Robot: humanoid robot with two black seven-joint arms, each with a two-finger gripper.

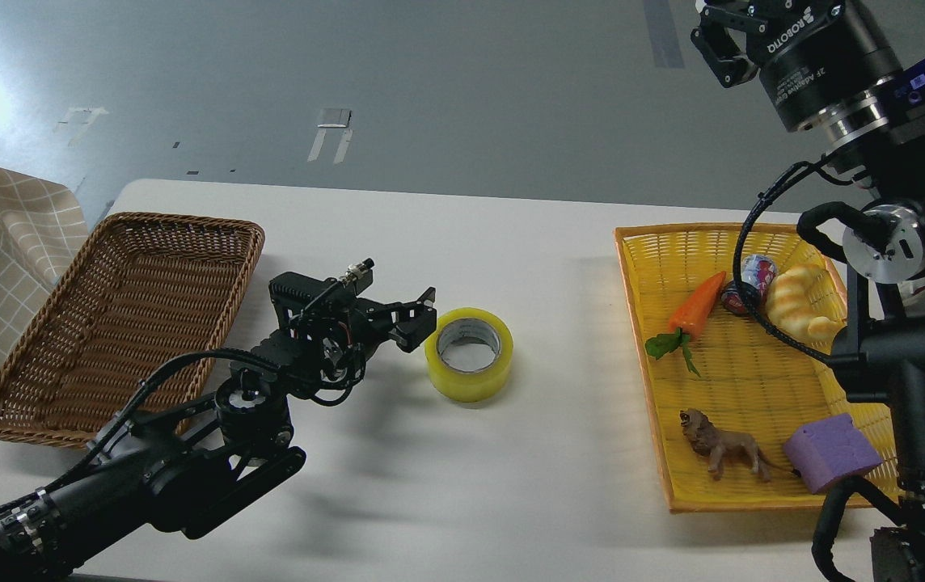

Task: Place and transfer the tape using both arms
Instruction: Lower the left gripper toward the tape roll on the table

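1. In the middle of the table [446, 477], the tape [469, 353] is lying flat, left gripper [422, 314] at its 9 o'clock, jaws wide open, empty.
2. One finger is risking to push the roll away.
3. Right gripper [723, 44] is hanging high at 1 o'clock, fully open.

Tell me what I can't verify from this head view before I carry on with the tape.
- Left gripper: seen side-on beside the tape; whether its fingers touch the roll is unclear.
- Right gripper: fingertips cut off by the top edge; jaw state unclear from this view.
- Small round item in the yellow basket: partly behind a cable, too small to identify.
- Purple block: edge hidden by the right arm.
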